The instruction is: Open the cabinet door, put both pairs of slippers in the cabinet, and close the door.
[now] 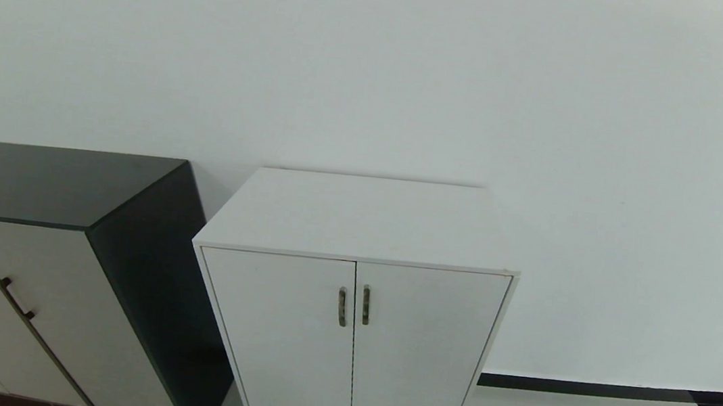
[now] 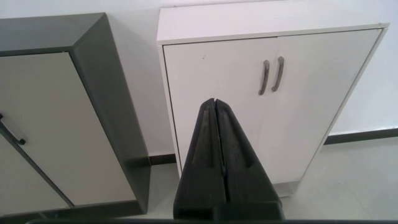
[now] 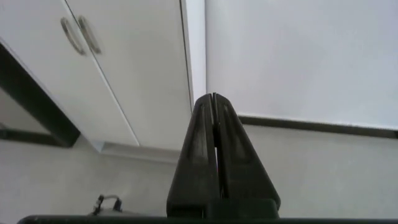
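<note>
I am pressing my left claw (image 2: 215, 104) and right claw (image 3: 215, 98) closed, black tapered fingers (image 2: 204, 146) together. A small dark thing (image 3: 107, 203) near the right one is too cropped to identify. At twelve o'clock the matte white cabinet (image 1: 360, 216) is standing shut, base cut off, slim metal handles (image 1: 342, 306) paired. At its nine o'clock, a black-sided cabinet (image 1: 149, 274) is running off-frame.

Light: bright, even, diffuse. Wall (image 1: 377, 62): uniformly lit, pale grey-white. White cabinet (image 1: 359, 220): top paler than its doors. Dark cabinet (image 1: 141, 287): dull sheen along the top, side almost black. Shadow: soft grey strip on the wall between both cabinets. Distortion, head view: cabinet uprights converge downward toward the lower edge.
</note>
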Controlling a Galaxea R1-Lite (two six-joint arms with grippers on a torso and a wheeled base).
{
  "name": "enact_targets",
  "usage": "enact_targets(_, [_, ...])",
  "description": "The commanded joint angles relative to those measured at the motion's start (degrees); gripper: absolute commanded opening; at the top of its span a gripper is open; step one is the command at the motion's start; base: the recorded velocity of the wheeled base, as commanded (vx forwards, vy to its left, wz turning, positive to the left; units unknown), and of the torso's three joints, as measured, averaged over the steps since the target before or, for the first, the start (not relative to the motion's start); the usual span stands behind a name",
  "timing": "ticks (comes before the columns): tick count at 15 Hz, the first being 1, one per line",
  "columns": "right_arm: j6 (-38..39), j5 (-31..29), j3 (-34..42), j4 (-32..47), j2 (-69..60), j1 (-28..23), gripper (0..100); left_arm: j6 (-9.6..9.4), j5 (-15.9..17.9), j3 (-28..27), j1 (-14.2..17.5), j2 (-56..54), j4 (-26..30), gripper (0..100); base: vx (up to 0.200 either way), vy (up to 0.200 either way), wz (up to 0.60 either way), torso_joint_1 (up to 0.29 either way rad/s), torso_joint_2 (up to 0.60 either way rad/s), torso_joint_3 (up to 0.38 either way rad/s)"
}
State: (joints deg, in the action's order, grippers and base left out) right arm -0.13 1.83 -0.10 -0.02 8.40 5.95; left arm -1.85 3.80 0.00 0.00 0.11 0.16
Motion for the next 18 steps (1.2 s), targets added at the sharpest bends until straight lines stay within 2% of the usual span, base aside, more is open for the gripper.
enact_targets(1, [0.1, -0.1, 0.0, -0.1, -2.8, -0.1, 0, 0.01, 0.0, 0.0, 0.0, 0.1, 0.0, 0, 0.0, 0.0, 0.0, 0.0, 0.0, 0.0])
enact_targets(2, [0.0, -0.2, 0.0, -0.1, -2.8, -0.2, 0, 0.01, 0.1, 0.0, 0.0, 0.0, 0.0, 0, 0.0, 0.0, 0.0, 0.0, 0.0, 0.0])
enact_targets(4, [-0.3, -1.2, 0.0, 0.0, -1.5, -7.2, 0, 0.01, 0.1, 0.0, 0.0, 0.0, 0.0, 0, 0.0, 0.0, 0.0, 0.0, 0.0, 0.0])
enact_targets(5, [-0.3, -1.2, 0.0, 0.0, -2.3, -8.1, 0, 0.01, 0.1, 0.0, 0.0, 0.1, 0.0, 0, 0.0, 0.0, 0.0, 0.0, 0.0, 0.0])
enact_targets(7, [-0.2, -0.9, 0.0, 0.0, -8.4, -5.9, 0, 0.01, 0.0, 0.0, 0.0, 0.0, 0.0, 0, 0.0, 0.0, 0.0, 0.0, 0.0, 0.0])
enact_targets(18, [0.2, -0.8, 0.1, -0.1, -8.4, -5.9, 0, 0.01, 0.0, 0.0, 0.0, 0.0, 0.0, 0, 0.0, 0.0, 0.0, 0.0, 0.0, 0.0])
